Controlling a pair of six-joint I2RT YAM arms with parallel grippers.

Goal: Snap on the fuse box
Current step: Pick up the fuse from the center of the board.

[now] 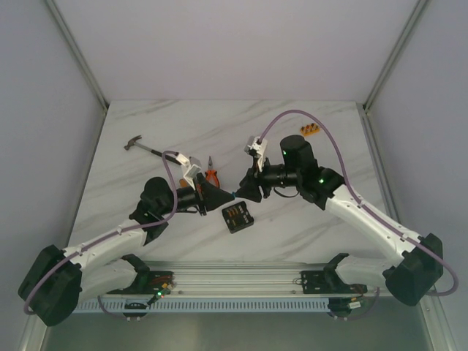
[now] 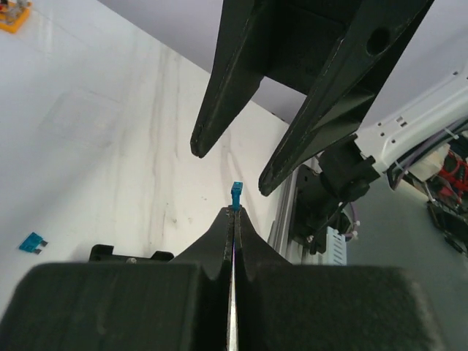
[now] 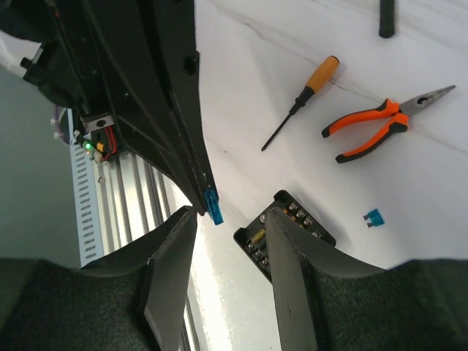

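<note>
White marbled table (image 1: 307, 227), top view: the fuse box (image 1: 237, 217) lies flat near the front edge, at the centre, just below the point where both arms meet. The left gripper (image 1: 223, 197) and right gripper (image 1: 245, 191) face each other tip to tip above the table, just behind the box. Orange pliers (image 1: 212, 175) lie behind the left gripper, a hammer (image 1: 142, 146) further back to the left, and an orange strip (image 1: 312, 131) at the far right. Left wrist view: the left gripper (image 2: 234, 219) is clenched, fingers pressed together on a small blue fuse (image 2: 236, 194) that stands out beyond the tips. The right gripper (image 2: 231, 168) hangs opposite with its jaws spread, one finger either side of the fuse and not touching it. A loose fuse (image 2: 32, 242), also blue, lies on the table at left. Right wrist view: the right gripper (image 3: 229, 212) is released, fingers wide apart. The left gripper (image 3: 205, 194) enters from upper left with the blue fuse (image 3: 213, 206) at its tip, between the right fingers. The fuse box (image 3: 289, 216) sits on the table below, partly hidden by one finger, with rows of fuses showing. A screwdriver (image 3: 303, 99), the pliers (image 3: 380, 128) and the loose fuse (image 3: 374, 217) lie beyond it.
</note>
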